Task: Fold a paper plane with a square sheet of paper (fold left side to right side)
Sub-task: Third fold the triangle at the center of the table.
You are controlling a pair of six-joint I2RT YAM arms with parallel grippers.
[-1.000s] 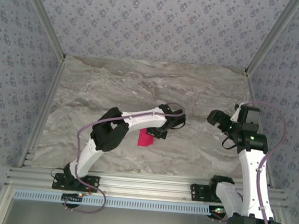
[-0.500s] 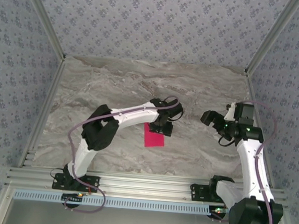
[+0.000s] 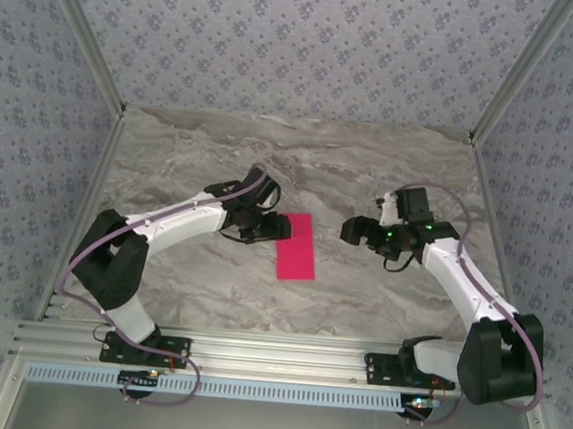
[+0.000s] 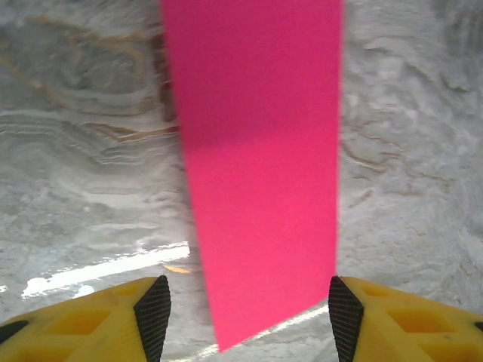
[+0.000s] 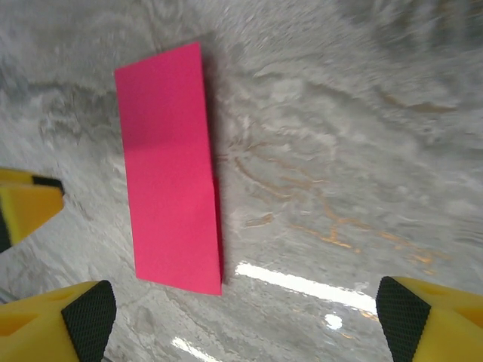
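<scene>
Between the two arms, at mid-table, the square sheet of paper is shown lying flat, already doubled into a narrow magenta strip; no dart shape is yet formed. The left gripper is set just beside the strip's left edge, its jaws parted toward the strip and nothing pinched, while the right gripper is held near the opposite side, spread wide and empty. The paper is judged to be very light, thin and limp, easily slid on the glossy marble-patterned table and permanently marked by any stray crease; a hold is best taken at a corner of the long edge where a sliver of the lower layer is exposed. No brand, label or writing can be read on paper, arms or the patterned walls beyond.
</scene>
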